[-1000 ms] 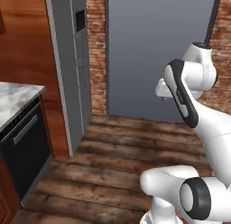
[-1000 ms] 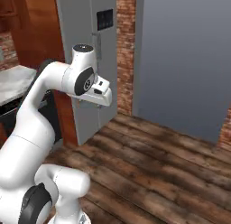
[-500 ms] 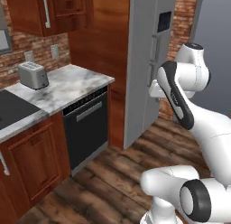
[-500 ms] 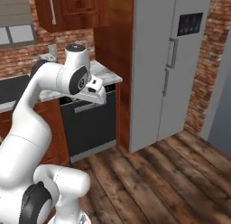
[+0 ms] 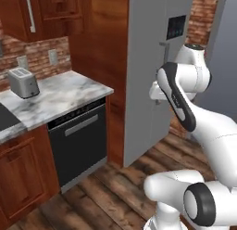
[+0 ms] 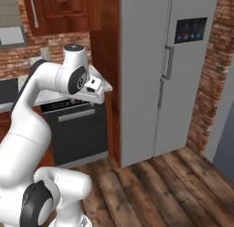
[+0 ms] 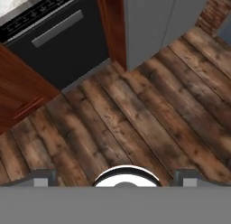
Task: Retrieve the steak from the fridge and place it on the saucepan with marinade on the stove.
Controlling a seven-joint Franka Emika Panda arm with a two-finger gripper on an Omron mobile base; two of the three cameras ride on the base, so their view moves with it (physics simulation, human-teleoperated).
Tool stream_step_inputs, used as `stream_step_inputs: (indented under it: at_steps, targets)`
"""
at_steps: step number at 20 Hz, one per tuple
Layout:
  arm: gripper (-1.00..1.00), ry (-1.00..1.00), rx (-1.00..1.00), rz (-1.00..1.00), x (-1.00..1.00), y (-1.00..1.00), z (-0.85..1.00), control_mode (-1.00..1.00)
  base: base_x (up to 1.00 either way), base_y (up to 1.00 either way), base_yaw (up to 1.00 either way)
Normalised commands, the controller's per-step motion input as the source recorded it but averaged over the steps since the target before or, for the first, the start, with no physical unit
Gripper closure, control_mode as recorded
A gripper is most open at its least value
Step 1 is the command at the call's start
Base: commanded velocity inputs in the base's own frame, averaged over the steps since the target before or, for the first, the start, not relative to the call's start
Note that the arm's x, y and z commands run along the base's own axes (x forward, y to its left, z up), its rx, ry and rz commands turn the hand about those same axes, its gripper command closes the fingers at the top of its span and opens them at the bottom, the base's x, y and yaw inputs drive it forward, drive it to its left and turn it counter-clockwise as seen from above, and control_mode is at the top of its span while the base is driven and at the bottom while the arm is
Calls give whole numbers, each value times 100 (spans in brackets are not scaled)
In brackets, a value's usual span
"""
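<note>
I see a white-and-grey marbled stone surface at the left of the left base view, topping brown wooden cabinets. A small boxy steel toaster stands on it near the brick wall, upper left. Below, a dark brown wooden plank floor runs across the lower frame. The tall grey double-door fridge stands directly on that floor.

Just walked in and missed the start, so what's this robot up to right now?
Nothing is in hand yet. The arm is tucked up with its gripper open and empty, pointing down at the wooden floor. The grey fridge stands ahead with both doors shut, beside a black dishwasher under the marble counter with a toaster. No steak has been fetched.
</note>
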Motion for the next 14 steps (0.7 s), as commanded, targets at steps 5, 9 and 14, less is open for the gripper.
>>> stream_step_inputs:
  at_steps: [5, 9, 14]
  targets:
    - [-100, 0, 0, 0, 0, 0, 0, 100, 31, -100, 28]
    - [-100, 0, 0, 0, 0, 0, 0, 100, 39, -90, 27]
    - [-100, 0, 0, 0, 0, 0, 0, 100, 40, -88, 26]
